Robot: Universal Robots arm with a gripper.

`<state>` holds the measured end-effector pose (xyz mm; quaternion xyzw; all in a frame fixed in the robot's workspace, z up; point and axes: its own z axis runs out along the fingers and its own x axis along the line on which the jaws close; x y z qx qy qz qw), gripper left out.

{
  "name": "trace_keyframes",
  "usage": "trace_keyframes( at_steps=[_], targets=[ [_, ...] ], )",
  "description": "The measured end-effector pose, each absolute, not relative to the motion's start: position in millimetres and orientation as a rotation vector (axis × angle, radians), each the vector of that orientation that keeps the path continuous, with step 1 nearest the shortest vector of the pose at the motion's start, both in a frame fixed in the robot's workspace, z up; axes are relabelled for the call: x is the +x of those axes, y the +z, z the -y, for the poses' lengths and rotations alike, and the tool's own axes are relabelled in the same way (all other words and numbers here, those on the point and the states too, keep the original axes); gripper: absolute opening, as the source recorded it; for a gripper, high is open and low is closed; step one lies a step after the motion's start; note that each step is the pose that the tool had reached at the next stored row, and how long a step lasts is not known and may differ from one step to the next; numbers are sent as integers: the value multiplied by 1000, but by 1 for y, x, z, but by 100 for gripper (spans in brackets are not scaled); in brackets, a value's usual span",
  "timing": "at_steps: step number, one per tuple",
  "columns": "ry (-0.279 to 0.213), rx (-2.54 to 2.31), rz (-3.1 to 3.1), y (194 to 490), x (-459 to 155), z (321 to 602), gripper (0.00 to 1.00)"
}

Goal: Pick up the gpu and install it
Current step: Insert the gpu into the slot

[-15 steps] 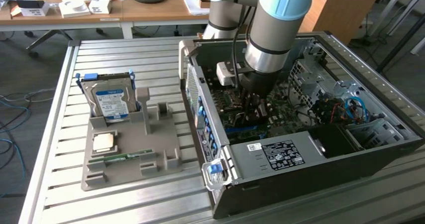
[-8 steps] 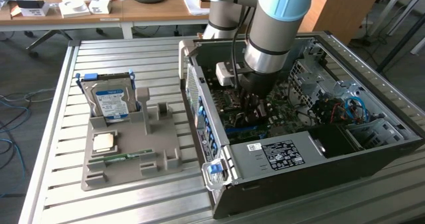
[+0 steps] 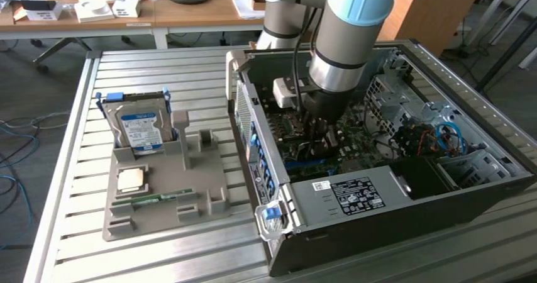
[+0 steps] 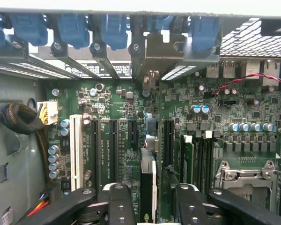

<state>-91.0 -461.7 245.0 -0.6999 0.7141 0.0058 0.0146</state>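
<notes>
The gpu (image 4: 148, 180), a thin black card seen edge-on, stands upright in a slot of the green motherboard (image 4: 117, 108). Its pale metal bracket (image 4: 152, 56) sits against the rear slot openings under the blue clips. My gripper (image 4: 154, 194) straddles the card with the jaws open. The black fingers (image 4: 120, 202) stand on either side of it with a small gap to the card on each side. In the exterior view the arm reaches down into the open computer case (image 3: 378, 245), and the gripper (image 3: 323, 141) is low over the board.
Beside the case, a grey holder tray (image 3: 168, 195) carries a silver hard drive (image 3: 138, 126), a small tan chip (image 3: 130, 180) and a green memory stick (image 3: 155, 199). All rest on a slatted metal table (image 3: 151, 69). Cable bundles (image 4: 21, 119) and memory slots (image 4: 201, 150) flank the card.
</notes>
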Motion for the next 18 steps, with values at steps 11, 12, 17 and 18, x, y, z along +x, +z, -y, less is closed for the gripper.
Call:
trace_keyframes(
  at_steps=[11,12,17,18],
  targets=[
    [18,-2179,-2223,281,-91,462,40],
    [18,-2179,-2223,285,-91,462,40],
    [18,-2179,-2223,303,-91,462,40],
    [18,-2179,-2223,307,-91,462,40]
  ],
)
